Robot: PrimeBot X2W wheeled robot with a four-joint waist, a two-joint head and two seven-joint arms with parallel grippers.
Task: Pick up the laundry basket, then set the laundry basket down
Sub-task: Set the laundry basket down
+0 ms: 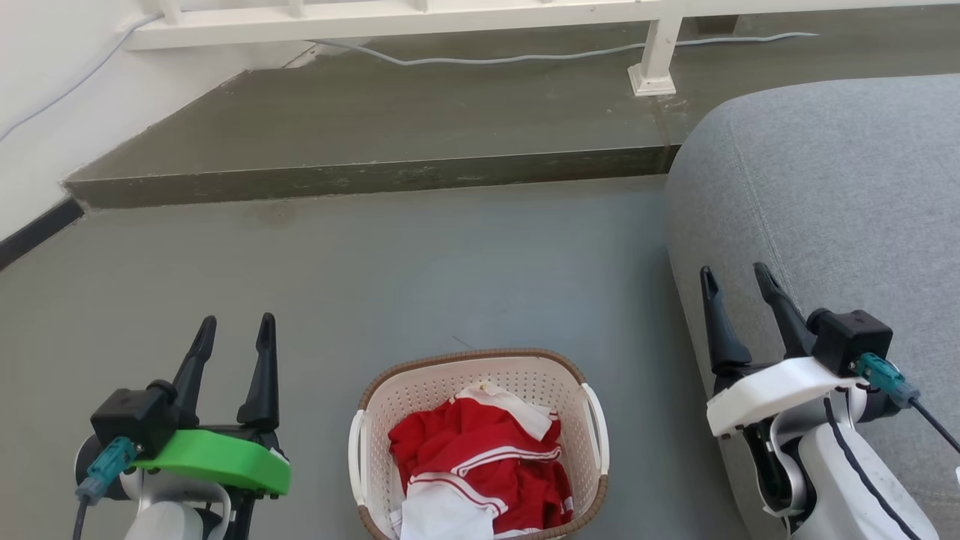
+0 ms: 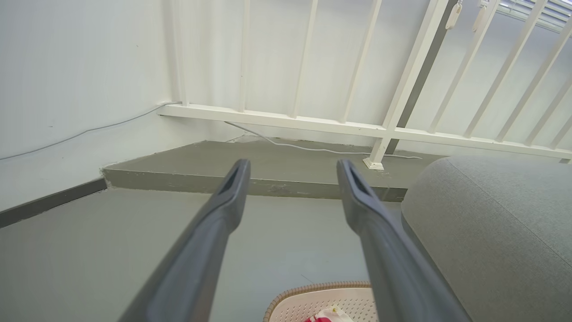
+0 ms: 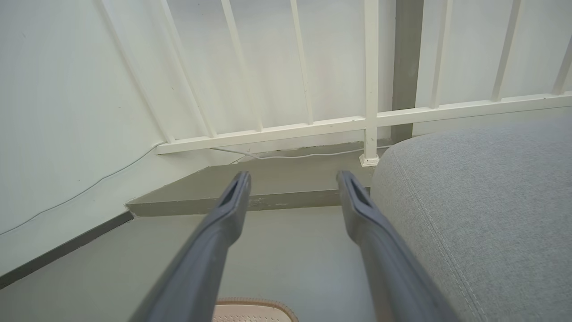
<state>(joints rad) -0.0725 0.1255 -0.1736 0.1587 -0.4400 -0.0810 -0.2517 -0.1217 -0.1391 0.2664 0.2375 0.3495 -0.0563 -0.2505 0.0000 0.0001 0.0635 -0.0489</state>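
This looks like a lived-in home, a sitting area. A broad grey fabric sofa [image 1: 840, 195] with stitched seams stands on the smooth grey floor [image 1: 375, 262], and near its foot sits a cream-white perforated plastic laundry basket [image 1: 427, 390] with a brown woven-look rim, holding crumpled red and white clothes [image 1: 480, 457]. Along the floor's far edge runs a raised grey step [image 1: 390, 120] carrying a white-painted railing [image 1: 390, 19] of slim upright bars, with a thin pale cable [image 1: 525, 54] trailing beneath it, while at the floor's left edge a plain white wall [image 1: 45, 90] meets a dark skirting strip [image 1: 37, 229].
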